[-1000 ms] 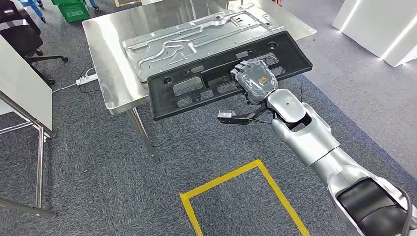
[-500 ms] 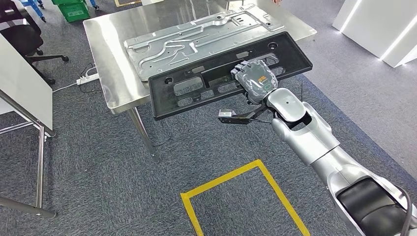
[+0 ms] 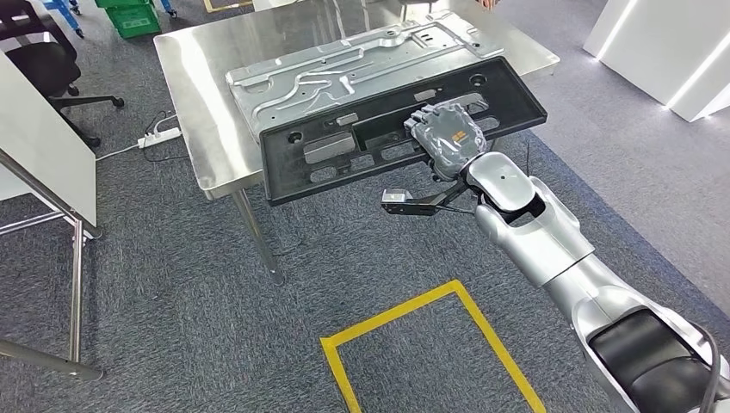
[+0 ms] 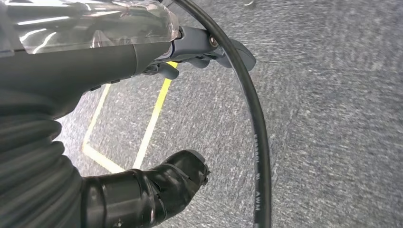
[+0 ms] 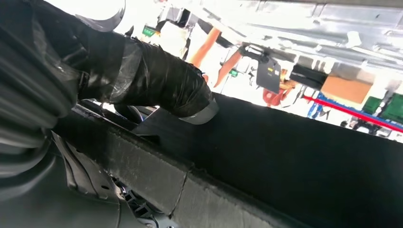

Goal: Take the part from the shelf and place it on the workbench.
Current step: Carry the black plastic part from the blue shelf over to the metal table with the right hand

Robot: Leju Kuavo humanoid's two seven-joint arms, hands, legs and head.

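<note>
The right hand (image 3: 448, 138) grips the long black part (image 3: 344, 155) — flat, long axis running left-right, right end farther away — over the workbench (image 3: 185, 73) front edge, overlapping a silver panel (image 3: 344, 64). The left hand (image 4: 157, 52) hangs open.

The black part (image 3: 400, 129) hides part of the workbench's (image 3: 198, 69) near edge.

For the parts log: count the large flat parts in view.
2: the black plastic panel, held by the right hand at the workbench edge; the silver metal panel, lying on the workbench.
</note>
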